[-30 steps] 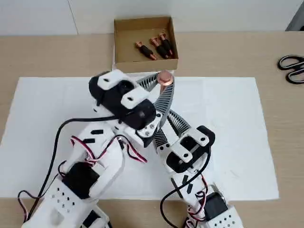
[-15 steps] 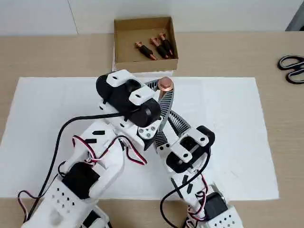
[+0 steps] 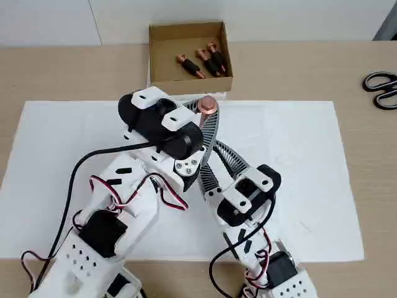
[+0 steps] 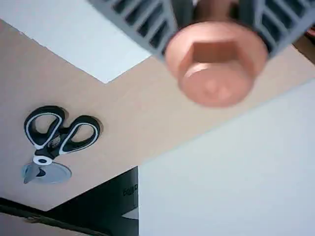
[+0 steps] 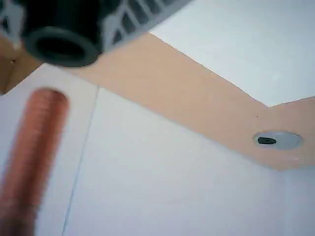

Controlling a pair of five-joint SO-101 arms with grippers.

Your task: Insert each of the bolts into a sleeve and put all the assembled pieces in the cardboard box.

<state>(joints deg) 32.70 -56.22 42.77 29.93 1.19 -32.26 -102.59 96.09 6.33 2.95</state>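
Bolt (image 4: 215,61) of smooth copper-coloured metal sits clamped in the left claw (image 4: 211,14). Its round head, with a raised hexagon on the face, is pinched between 2 grey ribbed fingers (image 4: 138,17) that close on it from either side. The head juts out past the fingertips. From above, that same head shows as a small copper disc at the tip of the left claw.

The right claw (image 5: 64,22) is closed on a black sleeve (image 5: 61,46), a short matte tube with a round open mouth, gripped in grey slatted fingers like those of the left. The bolt's threaded shaft, finely ridged and cylindrical, lies near the sleeve's mouth and a little apart from it. The shaft is not inside the tube.

In the high view the 2 claws meet over the far part of a flat white paper sheet (image 3: 298,161), the right claw's fingers angling up under the left arm's black-and-white wrist.

Just beyond the claws, touching the sheet's far edge, stands the cardboard box (image 3: 189,26), square, shallow and open-topped, of plain brown board. On its floor, toward the right wall, lie 3 assembled pieces (image 3: 205,61), each a black sleeve with copper showing at the end, close together and slanted.

Under the sheet is a tan wood-grain table (image 3: 62,68). Well away to the right of both claws, off the sheet, lies a pair of scissors (image 3: 381,89) with black looped handles.
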